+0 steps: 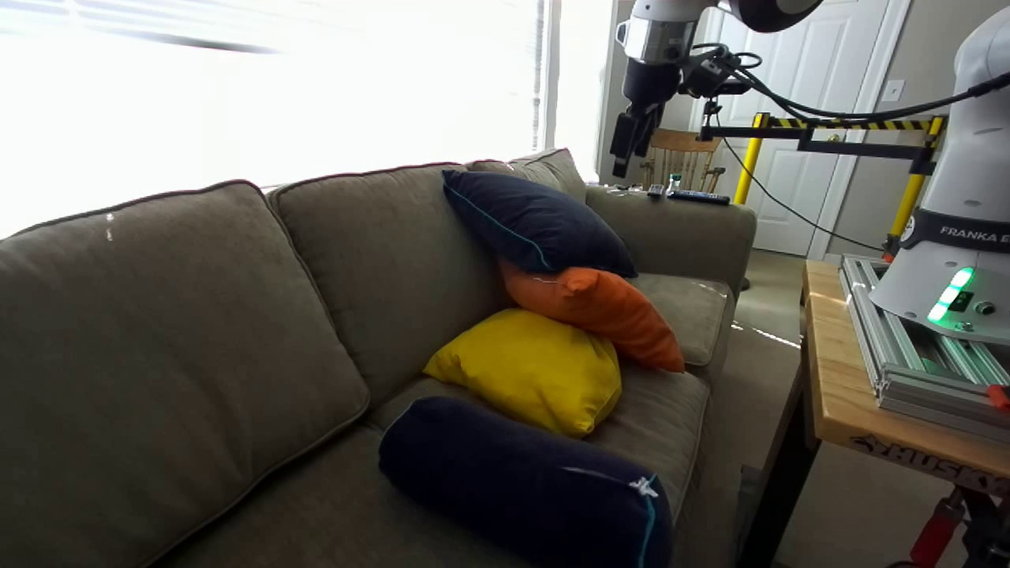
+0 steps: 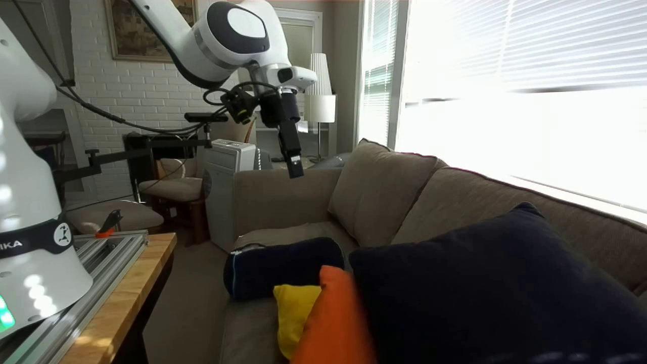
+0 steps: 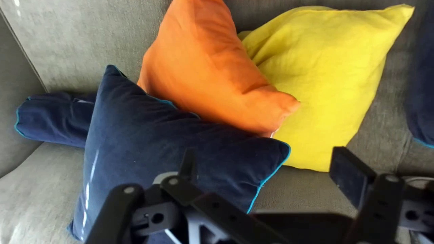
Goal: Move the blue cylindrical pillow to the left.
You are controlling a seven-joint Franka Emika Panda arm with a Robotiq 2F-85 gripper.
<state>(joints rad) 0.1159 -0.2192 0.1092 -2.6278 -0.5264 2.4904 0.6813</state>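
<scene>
One blue cylindrical pillow [image 1: 513, 489] lies across a gray-brown sofa [image 1: 189, 347], bottom center in an exterior view. Above it in the frame, a yellow pillow [image 1: 529, 367], an orange pillow [image 1: 607, 312] and a flat navy cushion [image 1: 536, 225] overlap in a chain, hemming in that side; the cushion partly hides a navy roll [image 3: 54, 117] at the wrist view's left. The end effector [image 3: 267, 169] hangs in midair, fingers [image 3: 349, 178] spread apart. The blue pillow's teal-piped end reaches the sofa's front edge; I see bare seat [image 1: 331, 513] at lower left.
</scene>
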